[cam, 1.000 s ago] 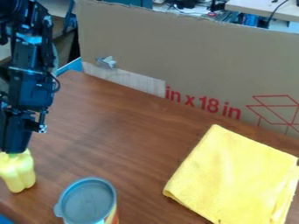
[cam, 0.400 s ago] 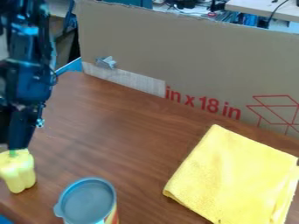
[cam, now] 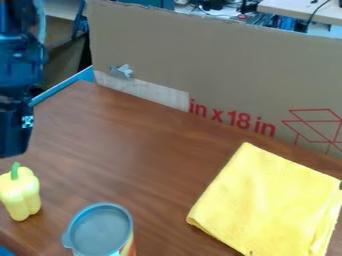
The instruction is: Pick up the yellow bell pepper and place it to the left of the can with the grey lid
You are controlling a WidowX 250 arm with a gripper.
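The black gripper (cam: 13, 137) hangs at the left edge of the camera view, just above and behind a yellow toy bell pepper (cam: 21, 195). A gap separates its lower end from the pepper's green stem. The pepper stands upright on the brown wooden table (cam: 153, 160). To the pepper's right, near the bottom edge, is a can with a grey lid (cam: 100, 231). A folded yellow cloth (cam: 267, 200) lies flat at the right.
A tall cardboard panel (cam: 227, 70) stands along the table's back edge, with silver tape on it. A blue edge (cam: 63, 86) runs behind the table's back left corner. Something blue (cam: 5, 251) shows at the bottom left corner.
The gripper has moved up and toward the left edge, away from the pepper, whose stem it earlier partly covered. The pepper, can and cloth have kept their places.
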